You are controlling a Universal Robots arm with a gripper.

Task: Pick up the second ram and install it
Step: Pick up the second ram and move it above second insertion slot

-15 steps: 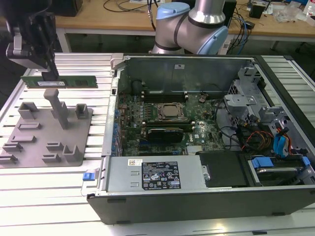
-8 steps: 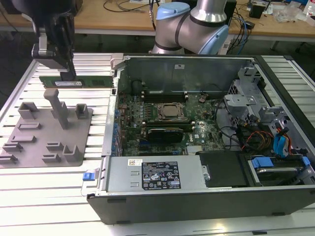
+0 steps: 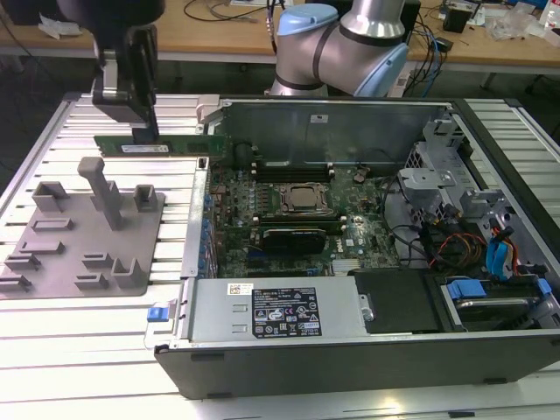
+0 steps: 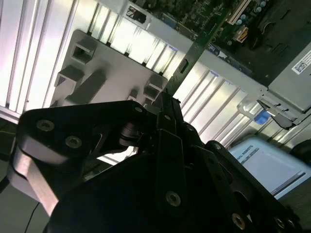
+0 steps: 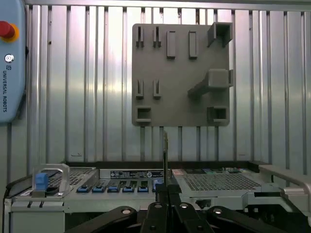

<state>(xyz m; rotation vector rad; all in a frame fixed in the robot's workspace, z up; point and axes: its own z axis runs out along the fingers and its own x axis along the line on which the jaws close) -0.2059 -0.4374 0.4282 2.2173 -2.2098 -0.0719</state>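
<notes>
Seemingly clear above the table (image 3: 35, 149), the claw (image 3: 145, 136) clamps the second ram (image 3: 188, 144) just beside the case wall (image 3: 194, 229).

Thin green second ram (image 3: 188, 143) held level, off the table.

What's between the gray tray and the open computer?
In the exterior view, a bare strip of ribbed table separates the gray tray from the computer case.

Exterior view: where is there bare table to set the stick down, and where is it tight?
Bare slatted table lies in front of the gray fixture plate, and behind it beneath the gripper, which is shut on the second ram. The strip between plate and computer case is narrow; inside the case is crowded with boards and cables.
</notes>
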